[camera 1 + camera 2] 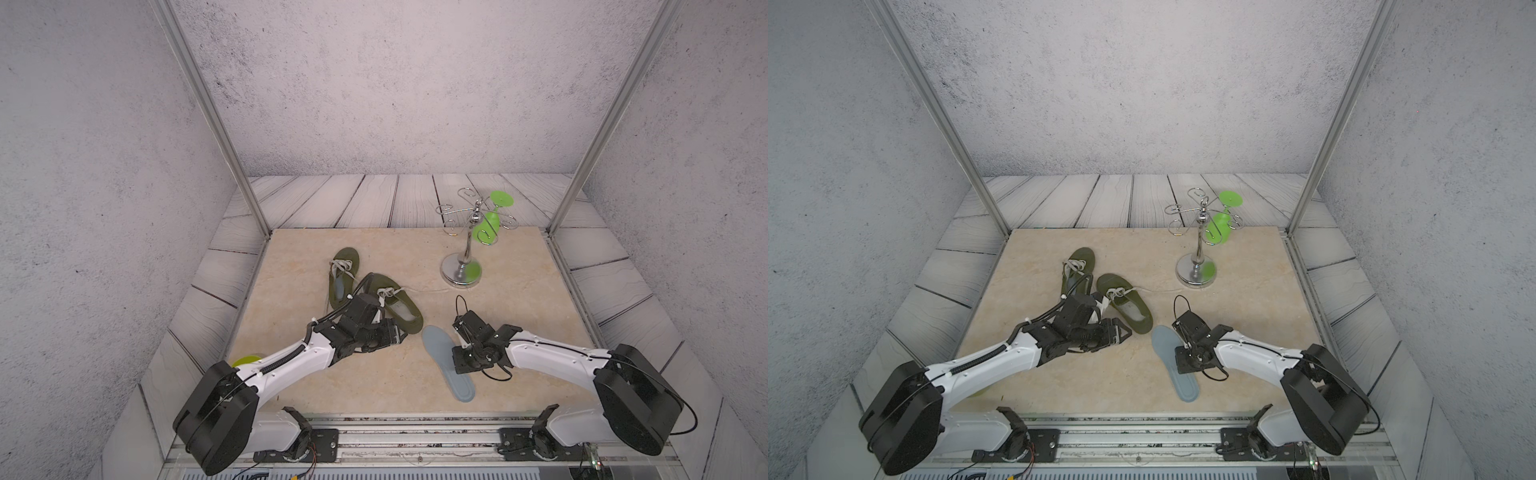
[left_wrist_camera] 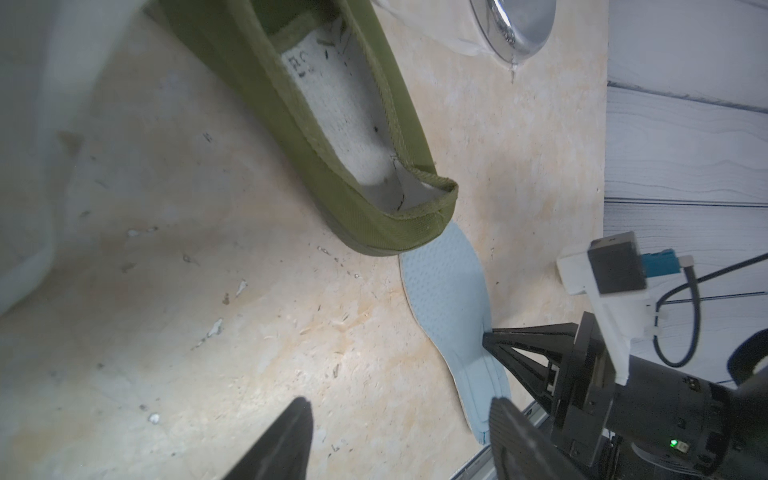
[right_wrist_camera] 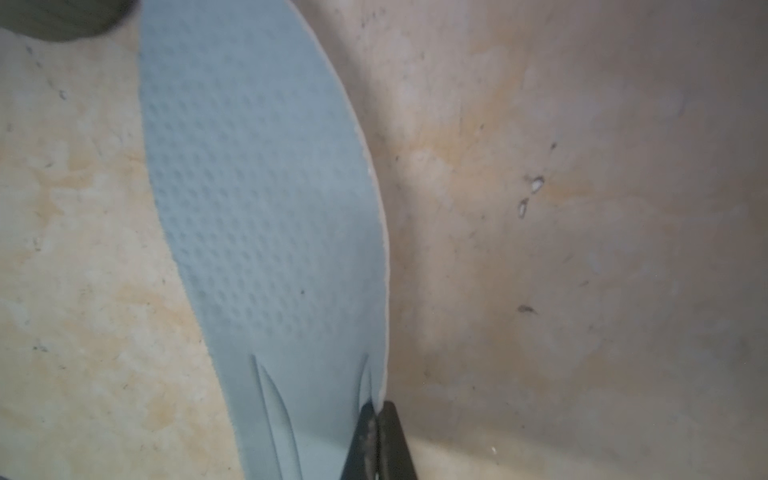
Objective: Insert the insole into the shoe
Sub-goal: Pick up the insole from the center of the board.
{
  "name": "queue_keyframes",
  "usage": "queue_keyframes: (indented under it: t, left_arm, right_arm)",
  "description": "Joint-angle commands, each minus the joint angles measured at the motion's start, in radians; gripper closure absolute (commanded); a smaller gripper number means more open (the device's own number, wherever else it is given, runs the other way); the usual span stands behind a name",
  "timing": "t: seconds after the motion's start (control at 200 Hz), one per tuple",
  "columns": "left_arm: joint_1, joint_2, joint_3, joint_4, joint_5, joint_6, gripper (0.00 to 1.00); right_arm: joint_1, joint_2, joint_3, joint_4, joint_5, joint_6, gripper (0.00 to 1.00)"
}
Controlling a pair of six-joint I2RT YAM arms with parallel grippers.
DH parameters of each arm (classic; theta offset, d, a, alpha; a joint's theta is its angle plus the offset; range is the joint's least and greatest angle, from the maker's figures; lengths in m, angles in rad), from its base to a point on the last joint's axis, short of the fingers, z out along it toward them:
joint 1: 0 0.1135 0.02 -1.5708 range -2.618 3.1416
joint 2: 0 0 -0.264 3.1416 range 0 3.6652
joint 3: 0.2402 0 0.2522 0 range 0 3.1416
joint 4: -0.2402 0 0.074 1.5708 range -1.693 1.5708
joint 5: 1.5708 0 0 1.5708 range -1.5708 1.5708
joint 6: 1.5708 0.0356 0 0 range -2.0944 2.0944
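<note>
Dimpled pale-blue insole [image 3: 266,208] (foot-shaped), right pincer [image 3: 376,419] clamped on its rim; left pincer [image 2: 399,407] apart, olive canvas shoe [image 2: 332,174]

- Insole [image 1: 446,361]: pale blue-grey with a dimpled dot pattern, curved grooves at one end.
- Shoe [image 1: 405,311]: olive green, off-white laces, white lining with dark printed marks.
- Second shoe [image 1: 345,257]: olive green, off-white laces.
- Table [image 1: 519,324]: cream-beige, marbled.
- Plank surround [image 1: 374,199]: grey-white wood grain.
- Stand [image 1: 461,272]: polished chrome.
- Goblet [image 1: 487,227]: bright green.
- Walls [image 1: 395,83]: grey, dark-speckled.
- Robot arms [image 1: 552,357]: white shells, black joints.
</note>
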Motion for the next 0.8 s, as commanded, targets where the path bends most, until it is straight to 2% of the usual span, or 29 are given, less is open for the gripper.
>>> queue_keyframes:
  t: [0.0,0.185,0.465,0.656,0.796]
  left_arm:
    - [-0.015,0.033,0.031,0.031,0.026,-0.020,0.30]
    - [-0.032,0.069,0.054,0.076,0.048,-0.050,0.29]
    - [-0.048,0.105,0.091,0.148,0.069,-0.085,0.28]
    - [-0.050,0.124,0.103,0.230,0.095,-0.095,0.28]
    - [-0.050,0.134,0.101,0.312,0.137,-0.087,0.29]
  right_arm:
    - [0.002,-0.078,0.017,-0.076,0.038,0.016,1.00]
    - [0.002,-0.175,0.055,-0.141,0.100,0.026,1.00]
    - [0.002,-0.223,0.176,-0.222,0.121,0.014,1.00]
    - [0.001,-0.222,0.266,-0.237,0.096,0.014,1.00]
    - [-0.010,-0.197,0.309,-0.203,0.027,0.012,1.00]
